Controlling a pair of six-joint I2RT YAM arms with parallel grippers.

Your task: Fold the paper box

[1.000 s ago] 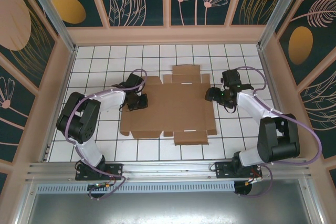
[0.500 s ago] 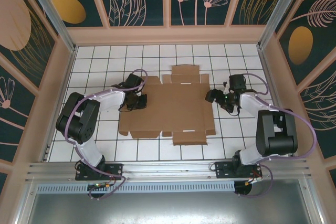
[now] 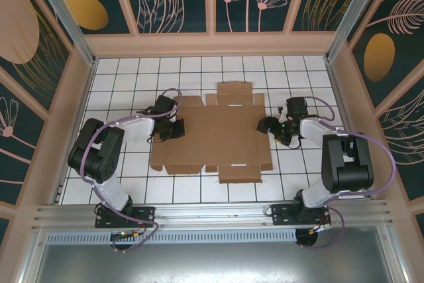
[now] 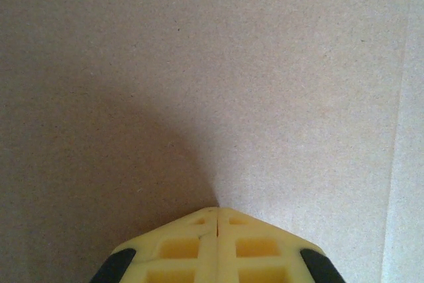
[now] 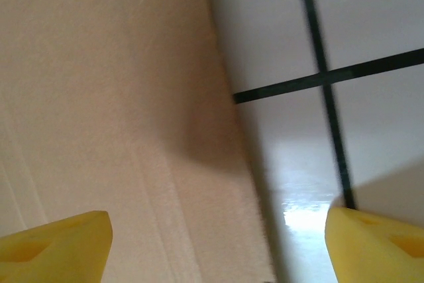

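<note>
The paper box lies as a flat brown die-cut sheet in the middle of the tiled table, flaps spread out at its far and near sides. My left gripper rests on the sheet's left part, its yellow fingers pressed together with nothing between them, tips down on the cardboard. My right gripper hovers at the sheet's right edge with its yellow fingers wide apart. One finger is over the cardboard, the other over the white tile, so the sheet's edge runs between them.
The white tiled table is ringed by tan frame walls and a metal rail at the near edge. Purple cables loop off both arms. Bare tiles lie right of the sheet.
The right arm has folded in, its gripper now low at the sheet's right edge. The left gripper has closed fully and stayed in place on the sheet's left part.
</note>
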